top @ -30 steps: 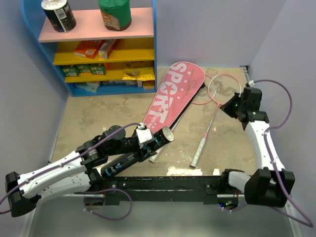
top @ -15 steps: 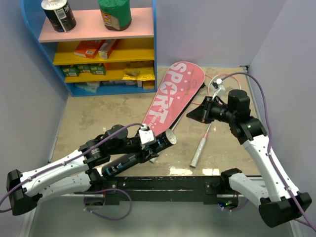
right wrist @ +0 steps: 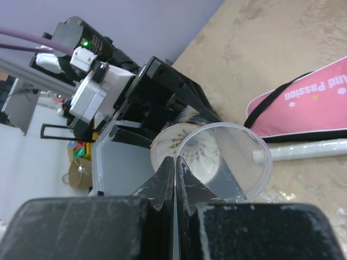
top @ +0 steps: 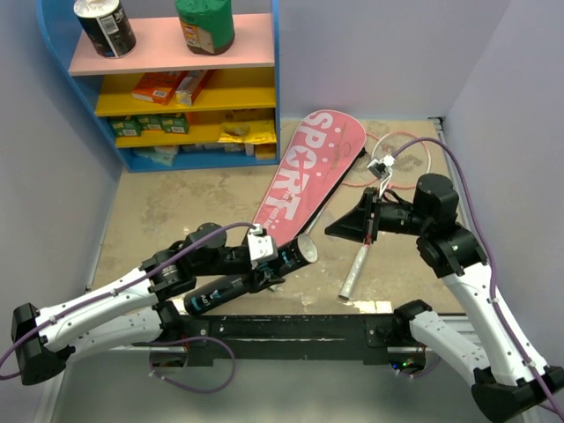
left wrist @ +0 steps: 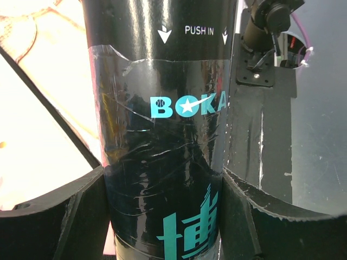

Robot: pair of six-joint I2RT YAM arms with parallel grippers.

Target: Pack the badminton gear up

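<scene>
My left gripper [top: 269,256] is shut on the long black tube [top: 233,286] with teal lettering, and the tube fills the left wrist view [left wrist: 162,135] between both fingers. The tube's open end [top: 305,250] points right. My right gripper [top: 339,229] is shut on the rim of a clear round lid [right wrist: 230,162], held just in front of that open end. The white shuttlecock [right wrist: 181,149] shows inside the tube mouth. The pink "SPORT" cover [top: 308,172] lies behind. One pink racket lies at the right, with its head [top: 401,154] far and its white handle [top: 355,271] near.
A blue shelf unit [top: 176,88] with snack cans and boxes stands at the back left. Walls close in on the left and right. The black rail [top: 291,330] with the arm bases runs along the near edge. The cover's black edge [right wrist: 271,116] shows in the right wrist view.
My right arm has swung from the far right wall leftward and up to the tube's open end with the lid. My left arm shifted the tube slightly right.
</scene>
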